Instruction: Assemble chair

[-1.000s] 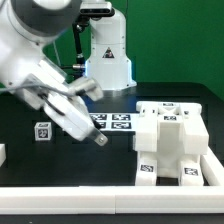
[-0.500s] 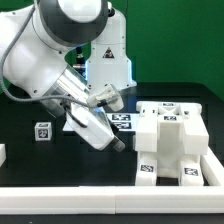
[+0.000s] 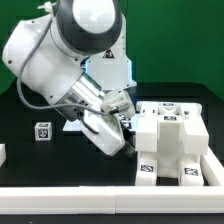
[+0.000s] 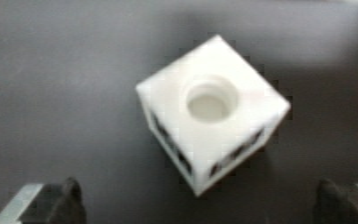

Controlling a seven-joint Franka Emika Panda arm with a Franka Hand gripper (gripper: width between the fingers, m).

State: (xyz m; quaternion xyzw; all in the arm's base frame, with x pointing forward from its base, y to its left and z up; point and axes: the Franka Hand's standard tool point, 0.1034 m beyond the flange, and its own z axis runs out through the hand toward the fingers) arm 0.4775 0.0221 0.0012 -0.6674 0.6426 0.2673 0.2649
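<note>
Your end effector (image 4: 197, 203) hangs spread wide over a socketed chair block (image 4: 208, 105) (hole up, likely for a peg), nothing pinched. Other chair parts (image 3: 170, 140) cluster by the desk's (image 3: 60, 160) near edge, exterior view's right.

the arm (image 3: 55, 60) has swung toward the exterior view's right, carrying the claw (image 3: 127, 149) close beside the chair (image 3: 172, 140).
</note>
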